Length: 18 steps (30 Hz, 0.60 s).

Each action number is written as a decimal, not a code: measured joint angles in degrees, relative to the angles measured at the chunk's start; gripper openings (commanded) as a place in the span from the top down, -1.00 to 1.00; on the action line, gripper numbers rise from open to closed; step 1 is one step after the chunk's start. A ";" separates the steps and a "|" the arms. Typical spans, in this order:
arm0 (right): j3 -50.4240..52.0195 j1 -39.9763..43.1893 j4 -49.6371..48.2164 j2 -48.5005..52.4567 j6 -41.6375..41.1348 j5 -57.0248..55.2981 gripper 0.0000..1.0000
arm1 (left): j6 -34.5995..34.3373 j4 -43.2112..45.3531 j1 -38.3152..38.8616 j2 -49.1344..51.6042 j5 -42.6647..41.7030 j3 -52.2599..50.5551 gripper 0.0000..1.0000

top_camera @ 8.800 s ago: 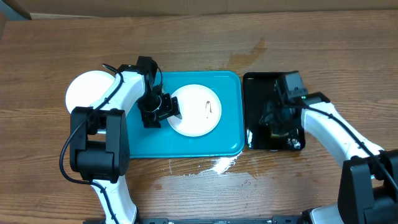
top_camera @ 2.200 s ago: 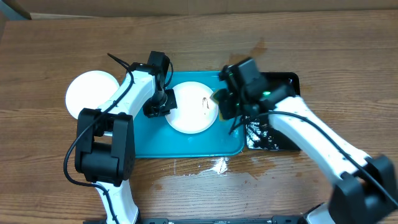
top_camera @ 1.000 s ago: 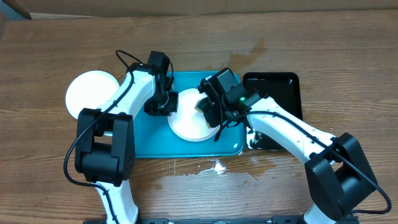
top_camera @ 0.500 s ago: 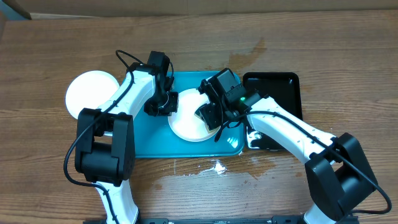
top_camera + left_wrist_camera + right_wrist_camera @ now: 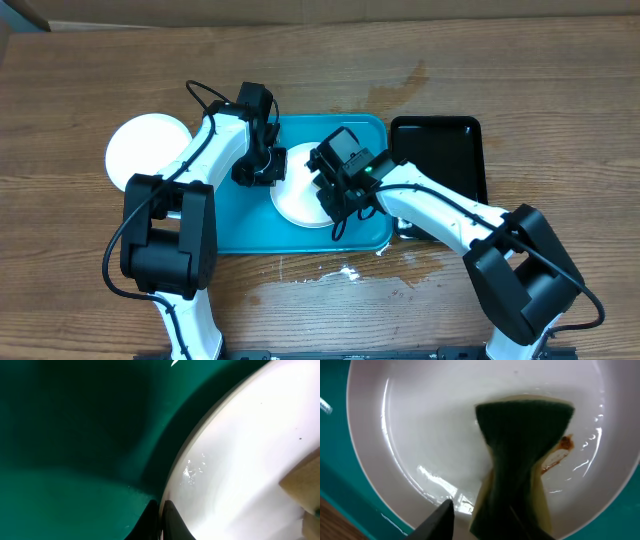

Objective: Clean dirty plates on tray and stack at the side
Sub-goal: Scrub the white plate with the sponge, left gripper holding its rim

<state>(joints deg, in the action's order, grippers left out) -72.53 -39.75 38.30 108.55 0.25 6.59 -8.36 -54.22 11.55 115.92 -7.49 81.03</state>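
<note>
Near the table's (image 5: 520, 70) front edge, a pale wet patch (image 5: 350, 268) lies on the wood just outside the near rim of the turquoise tray (image 5: 250, 225). The tray's near right corner is in plain view.

On the middle of the tray sits a white plate (image 5: 295, 200). From overhead its right half is covered by the right gripper (image 5: 335, 195), so the food marks cannot be seen there. The right wrist view shows them: a brown smear (image 5: 565, 444) on the plate's floor, right beside the sponge (image 5: 522, 445). The sponge, green face up with yellow beneath, is pinched to a narrow waist in the right gripper and presses on the plate. Only one dark finger (image 5: 440, 517) shows clearly. The other is in front of the sponge, dark against its green.

The left gripper (image 5: 262, 172) is at the plate's left rim. Its fingertips (image 5: 172, 520) are cut off by the frame's bottom edge, drawn tight together with the rim running between them, one on the tray side and one on the plate side.

Further right, the black tray (image 5: 440, 150) lies just beside the turquoise tray's right edge, its near end hidden by the right arm. Off the tray's left edge, a second white plate (image 5: 135, 150) rests on the table, partly covered by the left arm. I cannot tell whether it is one plate or a stack.
</note>
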 measured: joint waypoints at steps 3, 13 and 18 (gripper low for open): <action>0.00 0.02 -0.11 0.00 -0.22 -0.48 0.47 | 0.00 0.00 0.00 0.00 0.00 0.00 0.92; 0.00 0.02 -0.90 1.81 -0.09 -1.53 0.92 | 0.00 0.00 0.00 0.00 0.00 0.00 0.92; 0.00 0.02 -0.02 1.81 -0.07 -1.31 0.92 | 0.00 -0.02 0.00 0.00 -0.04 0.00 0.92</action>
<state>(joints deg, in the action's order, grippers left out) -72.53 -39.72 38.28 110.37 0.19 5.28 -8.36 -54.24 11.55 115.92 -7.53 81.03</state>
